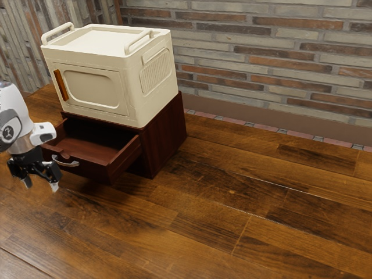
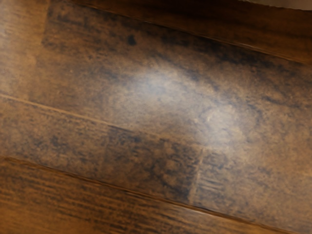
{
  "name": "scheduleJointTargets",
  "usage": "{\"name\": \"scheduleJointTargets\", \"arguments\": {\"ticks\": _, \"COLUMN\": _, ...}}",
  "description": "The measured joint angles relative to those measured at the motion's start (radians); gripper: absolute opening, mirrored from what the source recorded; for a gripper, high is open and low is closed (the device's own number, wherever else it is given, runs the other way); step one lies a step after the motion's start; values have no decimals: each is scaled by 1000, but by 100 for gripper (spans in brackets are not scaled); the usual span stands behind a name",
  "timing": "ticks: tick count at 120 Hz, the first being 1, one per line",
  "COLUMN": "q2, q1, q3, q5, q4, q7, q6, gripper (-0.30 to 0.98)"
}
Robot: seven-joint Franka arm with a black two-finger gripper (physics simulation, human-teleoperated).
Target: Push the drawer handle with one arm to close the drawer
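Note:
My gripper [image 1: 40, 185] is at the exterior view's left, pointing down over the wooden surface with its two fingertips apart and nothing between them. Beside it stands a dark red-brown cabinet [image 1: 164, 139] whose drawer [image 1: 96, 169] is pulled well out. The drawer's curved silver handle [image 1: 65, 163] is on the front panel, close to the gripper and a little higher in the picture. Whether the hand touches the handle or panel, I cannot tell. The drawer's visible inside holds nothing.
A cream box [image 1: 96, 87] with an orange-brown handle and two top rails sits on the cabinet. Behind runs a brick wall [image 1: 261, 58]. Wooden planks [image 2: 156, 112] lie under my hand in the wrist view.

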Motion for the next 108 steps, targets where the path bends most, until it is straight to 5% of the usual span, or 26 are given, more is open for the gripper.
{"name": "scheduleJointTargets", "arguments": {"ticks": 58, "q2": -111, "q1": -18, "q3": 25, "q5": -23, "q4": -52, "q7": 35, "q6": 117, "gripper": 66}}
{"name": "scheduleJointTargets", "arguments": {"ticks": 108, "q2": 26, "q1": -37, "q3": 28, "q5": -22, "q4": 29, "q7": 53, "q6": 125, "gripper": 66}}
